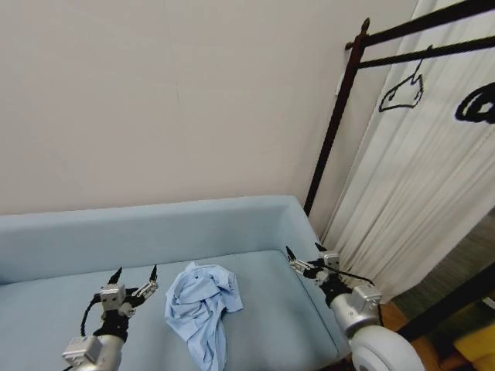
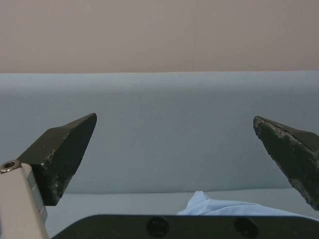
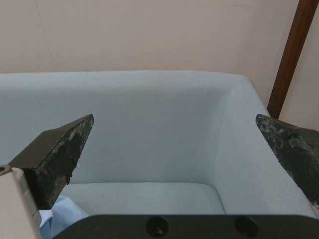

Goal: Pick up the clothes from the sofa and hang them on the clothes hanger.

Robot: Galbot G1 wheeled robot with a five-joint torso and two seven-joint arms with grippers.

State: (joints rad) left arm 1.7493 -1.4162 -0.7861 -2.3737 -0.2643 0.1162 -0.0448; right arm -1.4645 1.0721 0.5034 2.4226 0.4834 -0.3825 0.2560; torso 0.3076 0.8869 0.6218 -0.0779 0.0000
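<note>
- The crumpled light-blue shirt [image 1: 203, 309] lies mid-seat on the sofa [image 1: 77, 232], reaching toward the front edge.
- Its long axis runs from backrest to front edge, and the narrower tail points forward.
- The left gripper [image 1: 137, 270] hovers just beside it with its fingers spread wide. The right gripper [image 1: 302, 250] is near the sofa's right end and is equally open.
- Risk: pinching only one loose fold could let the shirt unfurl, drag or slip before it reaches the hanger [image 1: 402, 93] on the rack [image 1: 332, 116].
</note>
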